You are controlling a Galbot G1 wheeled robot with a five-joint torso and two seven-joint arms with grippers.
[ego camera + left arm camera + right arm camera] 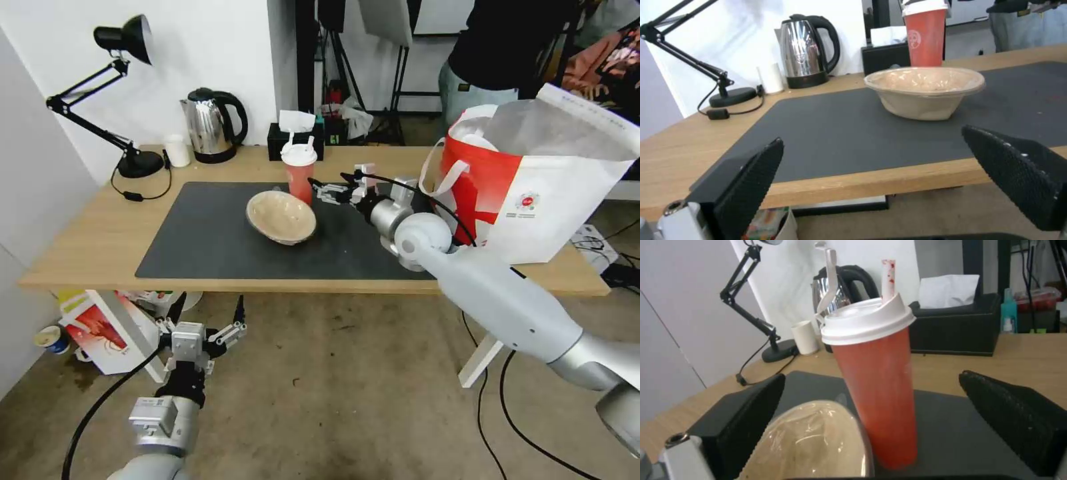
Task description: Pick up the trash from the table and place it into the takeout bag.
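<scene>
Right gripper [328, 191], fingers wide, nears the red cup [299, 172]; paper bowl [281, 217] waits mid-desk; left gripper [203, 319] idles wide below the desk's front edge.

Red cup [300, 179] (white lid), beige bowl [281, 217], dark grey mat [200, 247], red-and-white bag [527, 193]
</scene>
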